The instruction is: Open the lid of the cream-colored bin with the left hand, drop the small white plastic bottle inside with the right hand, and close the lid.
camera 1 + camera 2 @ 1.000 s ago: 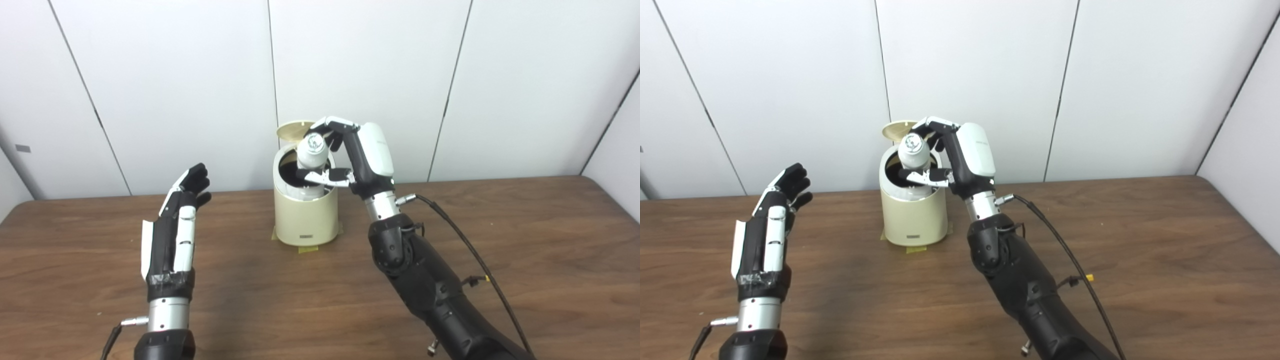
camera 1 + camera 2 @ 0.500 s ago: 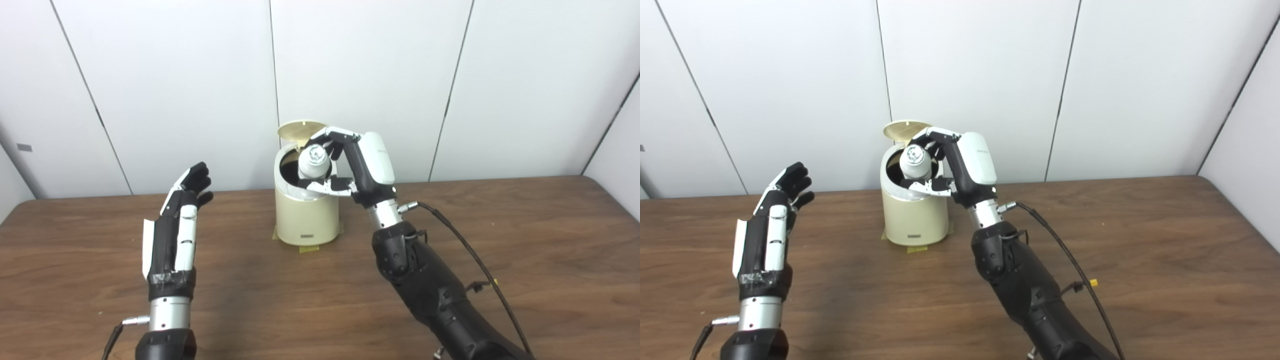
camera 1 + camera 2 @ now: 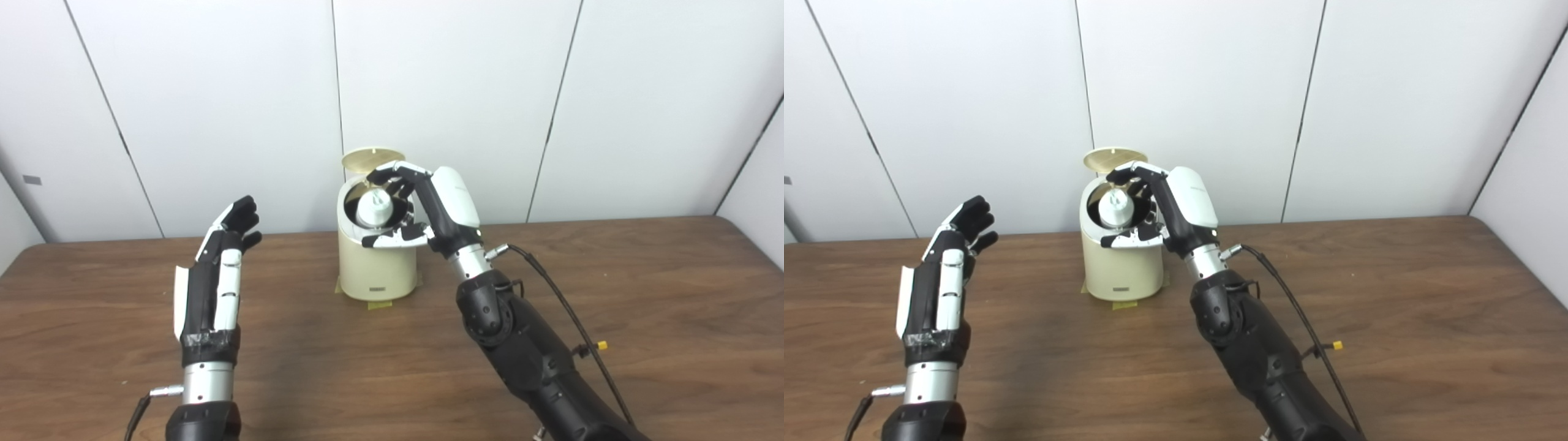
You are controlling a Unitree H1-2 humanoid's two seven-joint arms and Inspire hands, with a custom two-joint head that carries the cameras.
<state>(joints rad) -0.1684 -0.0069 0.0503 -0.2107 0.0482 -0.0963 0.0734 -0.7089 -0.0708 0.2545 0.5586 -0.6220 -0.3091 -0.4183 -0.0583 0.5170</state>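
The cream-colored bin stands at the back middle of the wooden table, its round lid tipped up behind the opening. The small white plastic bottle sits upright in the bin's dark mouth, cap upward. My right hand hovers over the rim with its fingers spread above the bottle and the thumb low at the front rim; it appears apart from the bottle. My left hand is raised over the table to the bin's left, partly open, fingers slightly bent, holding nothing.
Yellow tape sticks out under the bin's base. A black cable runs from my right wrist across the table. White wall panels stand close behind the bin.
My right hand lowered the bottle into the bin's mouth and its fingers spread away from it; the bottle now sits lower inside. The left hand has stayed put.
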